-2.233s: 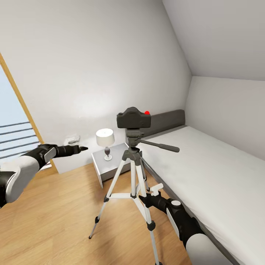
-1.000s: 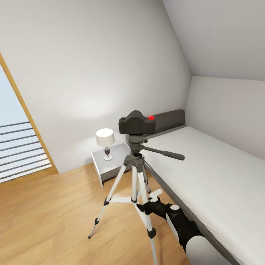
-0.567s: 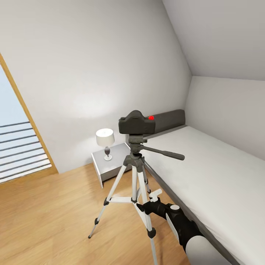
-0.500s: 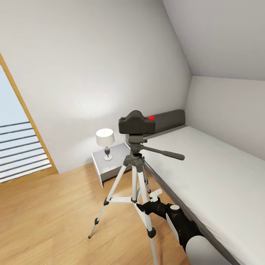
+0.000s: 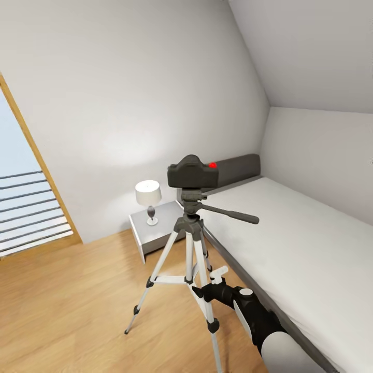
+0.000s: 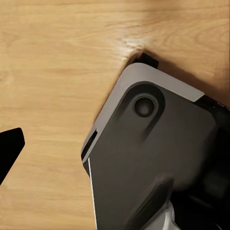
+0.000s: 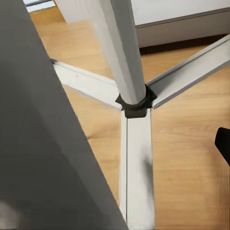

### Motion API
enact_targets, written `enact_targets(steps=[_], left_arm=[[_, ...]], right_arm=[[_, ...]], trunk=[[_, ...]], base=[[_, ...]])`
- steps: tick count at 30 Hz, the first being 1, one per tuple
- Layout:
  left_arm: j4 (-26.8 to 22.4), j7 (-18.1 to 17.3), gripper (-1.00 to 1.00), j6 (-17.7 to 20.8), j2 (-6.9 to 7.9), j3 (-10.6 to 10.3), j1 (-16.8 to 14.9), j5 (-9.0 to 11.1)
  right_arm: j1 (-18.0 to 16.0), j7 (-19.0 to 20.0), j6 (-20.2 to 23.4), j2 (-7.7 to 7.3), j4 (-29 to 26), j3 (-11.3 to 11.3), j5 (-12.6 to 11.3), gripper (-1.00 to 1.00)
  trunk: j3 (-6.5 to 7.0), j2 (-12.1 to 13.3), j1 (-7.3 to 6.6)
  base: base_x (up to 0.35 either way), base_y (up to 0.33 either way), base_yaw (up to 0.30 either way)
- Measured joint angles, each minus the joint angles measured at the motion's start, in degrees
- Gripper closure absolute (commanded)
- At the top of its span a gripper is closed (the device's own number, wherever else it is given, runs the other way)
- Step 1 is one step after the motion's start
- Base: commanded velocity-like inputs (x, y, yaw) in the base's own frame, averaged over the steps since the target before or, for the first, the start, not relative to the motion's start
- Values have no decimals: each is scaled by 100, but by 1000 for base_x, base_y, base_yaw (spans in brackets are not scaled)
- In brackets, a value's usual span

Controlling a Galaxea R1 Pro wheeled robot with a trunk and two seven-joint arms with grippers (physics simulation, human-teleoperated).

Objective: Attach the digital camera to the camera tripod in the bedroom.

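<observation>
- Your digital camera (image 5: 192, 174) sits atop the camera tripod (image 5: 187, 243), beside the bed (image 5: 300, 243).
- Your right gripper (image 5: 207, 290) is at a tripod leg; grip cannot be judged.
- Left gripper: opening cannot be judged.

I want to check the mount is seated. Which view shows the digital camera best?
The head view: the digital camera sits whole atop the camera tripod. The right wrist view gives just tripod legs and braces; the left wrist view, floor.
</observation>
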Motion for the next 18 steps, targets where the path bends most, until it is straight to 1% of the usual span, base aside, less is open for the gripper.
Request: enact_targets(steps=[6,18], left_arm=[[3,9,-100,-12,-3,1,0,2],[-2,9,-100,-52,3,2,0,-1]], right_arm=[[1,-5,0,-1,0,0,-1,-100],[0,-8,1,0,0,0,-16,-100]], trunk=[[1,2,1],[0,1,1]], base=[[-288,0,0],[-337,0,0]])
